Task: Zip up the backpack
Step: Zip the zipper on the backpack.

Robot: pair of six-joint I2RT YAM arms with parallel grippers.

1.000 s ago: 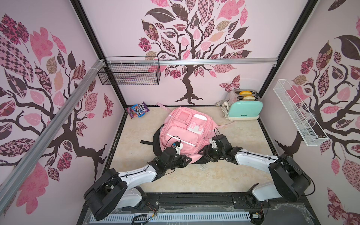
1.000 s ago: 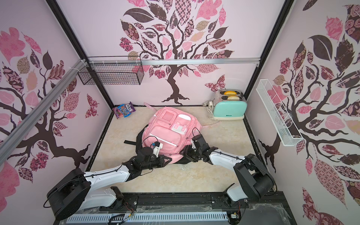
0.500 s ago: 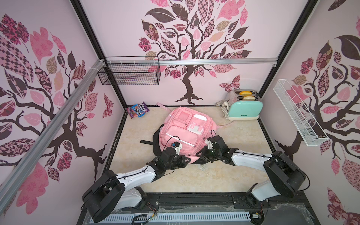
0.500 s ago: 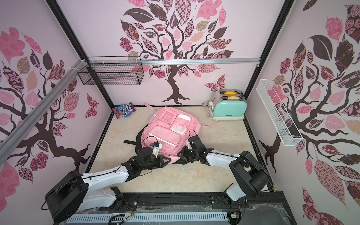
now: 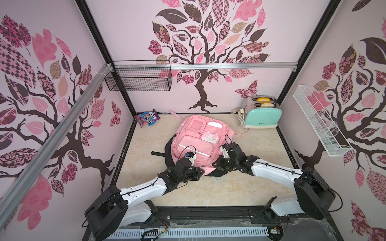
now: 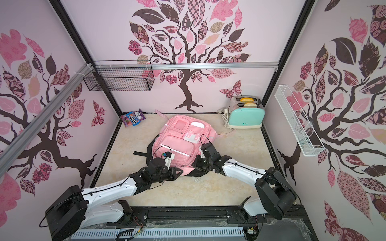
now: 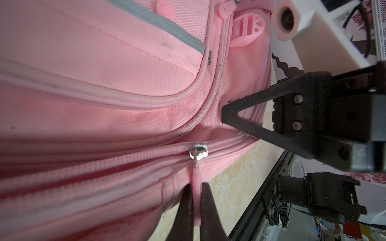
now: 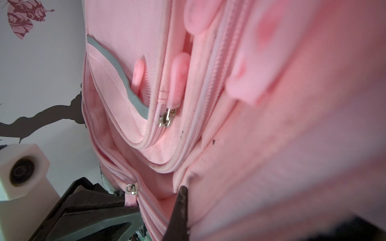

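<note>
Where the backpack (image 5: 198, 144) lies front-up at the middle of the table (image 5: 261, 187), with one end turned toward the arms' bases, I read the step in hand as the start of the zip pull on a large compartment.

The left gripper (image 7: 196, 185) is clamped on the pink pull tab (image 7: 196, 176) hanging from the silver slider (image 7: 198, 153). The left wrist view shows the tab pinched flat between both fingers.

The right gripper (image 5: 217, 164) is closed at the backpack's near corner. I judge that it holds a fold of the side fabric just beside the zipper's end, because the cloth puckers at its fingertip (image 7: 227, 113). Its second finger is hidden, so the hold itself is my inference.

Between the slider and that pinch the teeth (image 7: 229, 144) are meshed. On the slider's other side the two rows part, so by my estimate nearly the whole opening is not yet closed.

For the next move I would draw the tab along the track, away from the right gripper. The pull should stay in line with the teeth as the track curves round the bag's corner. The right gripper should anchor the fabric so the track stays taut and the bag does not slide with the pull. The tab is thin and soft, so I would pull steadily rather than jerk.
</note>
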